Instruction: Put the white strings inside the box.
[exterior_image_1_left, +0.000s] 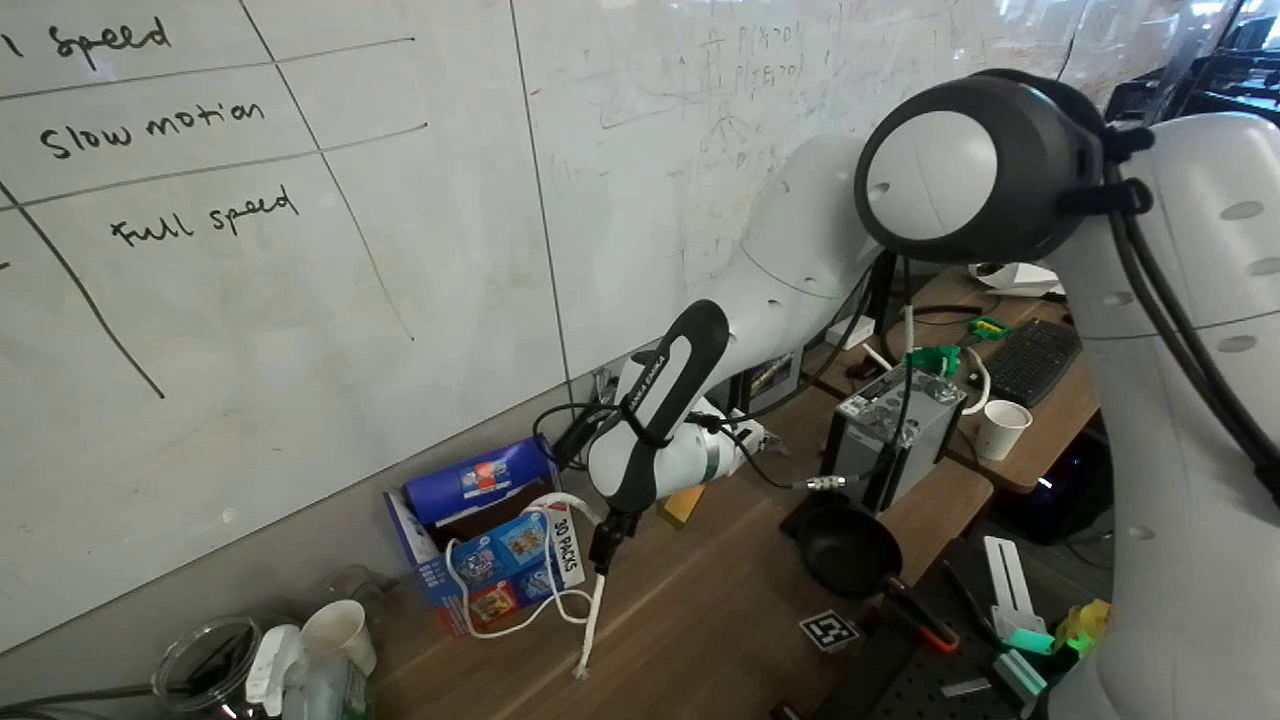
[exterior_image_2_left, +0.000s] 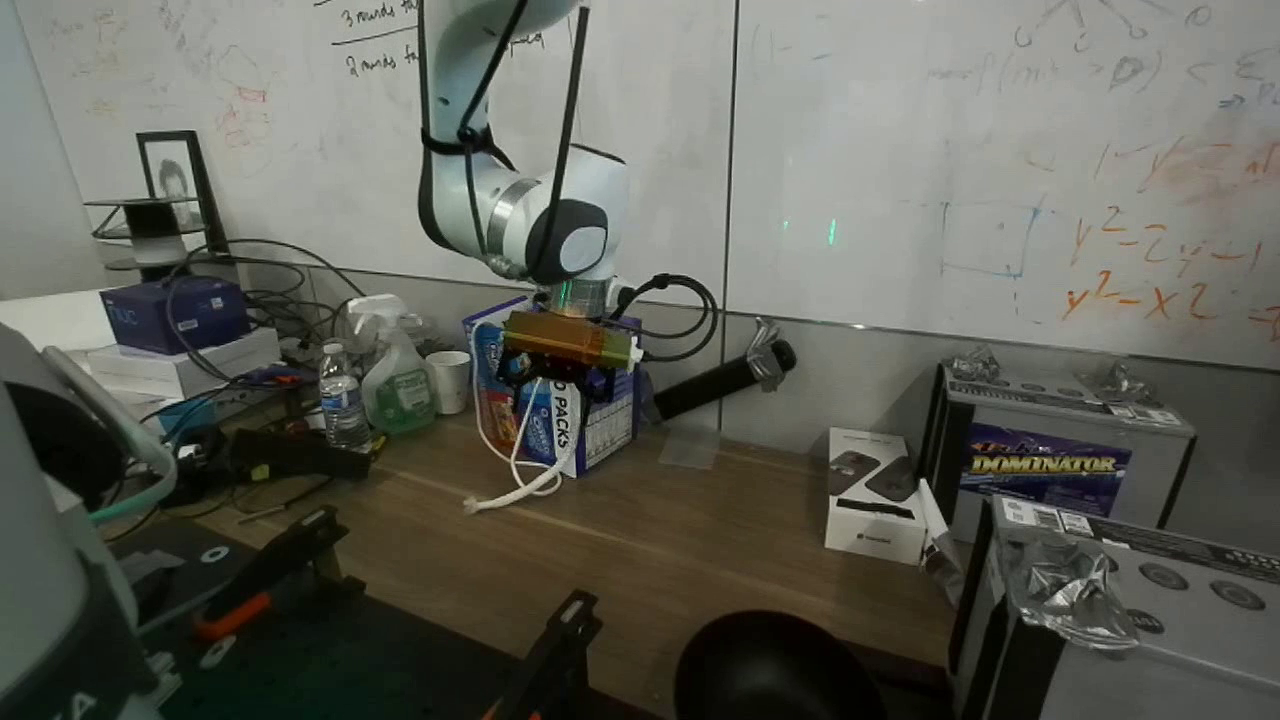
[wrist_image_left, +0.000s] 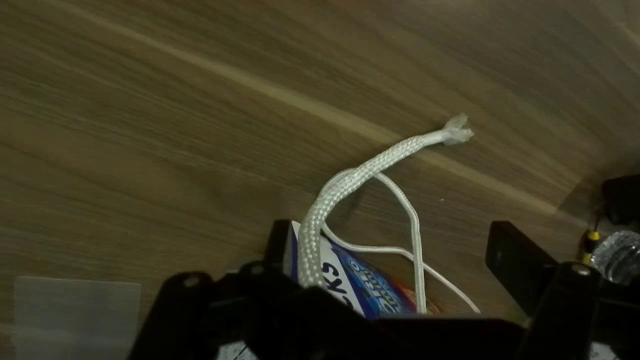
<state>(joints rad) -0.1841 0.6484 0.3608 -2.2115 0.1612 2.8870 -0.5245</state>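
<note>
Gripper (wrist_image_left: 392, 242) spread wide, nothing pinched. Strings (wrist_image_left: 362, 173) hang down the near side of the box (exterior_image_2_left: 610, 430), frayed end loose out front; can't tell how much is inside. I'd pinch the thick part low, lift past the rim, move far over the mouth, then let go. Thin loops may snag, go slow. Arm (exterior_image_1_left: 800, 260) reaches to the box, fingers pointing down.
</note>
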